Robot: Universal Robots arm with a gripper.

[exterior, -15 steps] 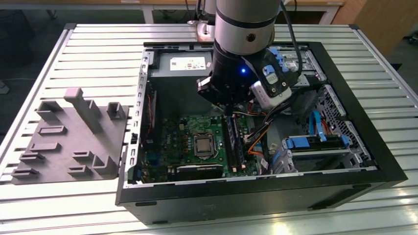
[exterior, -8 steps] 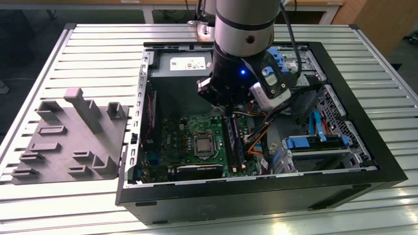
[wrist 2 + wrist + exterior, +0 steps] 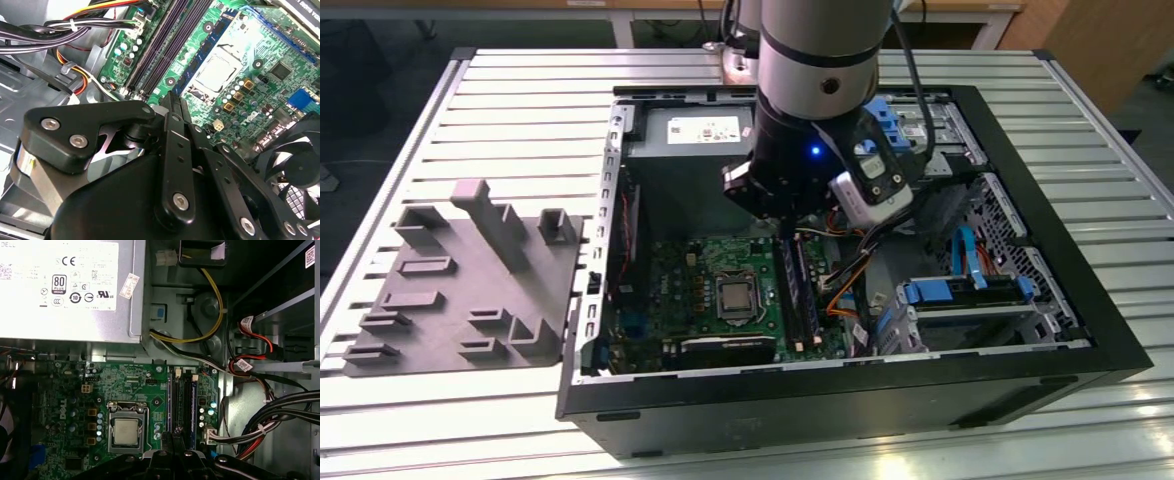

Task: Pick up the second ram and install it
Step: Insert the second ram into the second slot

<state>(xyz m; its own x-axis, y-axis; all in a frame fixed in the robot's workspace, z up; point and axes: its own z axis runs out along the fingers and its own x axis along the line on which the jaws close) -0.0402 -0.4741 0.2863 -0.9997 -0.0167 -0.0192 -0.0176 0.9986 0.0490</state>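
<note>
My gripper (image 3: 786, 232) hangs inside the open computer case (image 3: 1067, 300), low over the motherboard (image 3: 680, 290). Its black fingers (image 3: 171, 106) stand pressed together, and I see a thin ram stick gripped by one end between them. In the first wrist view the gripper (image 3: 173, 436) sits right at one end of the two long memory slots (image 3: 181, 402). The same slots (image 3: 162, 47) run away from the fingers in the second wrist view. Dark strips fill both slots, and I cannot tell whether they are ram sticks or bare sockets. No other loose ram stick can be made out.
The processor (image 3: 126, 431) lies beside the slots, with the power supply (image 3: 65, 287) beyond. Cable bundles (image 3: 280, 415) and drive bays (image 3: 967, 295) crowd the other side. A fan (image 3: 300, 165) sits close to the gripper linkage. A grey holder fixture (image 3: 467, 280) rests on the table at the exterior view's left.
</note>
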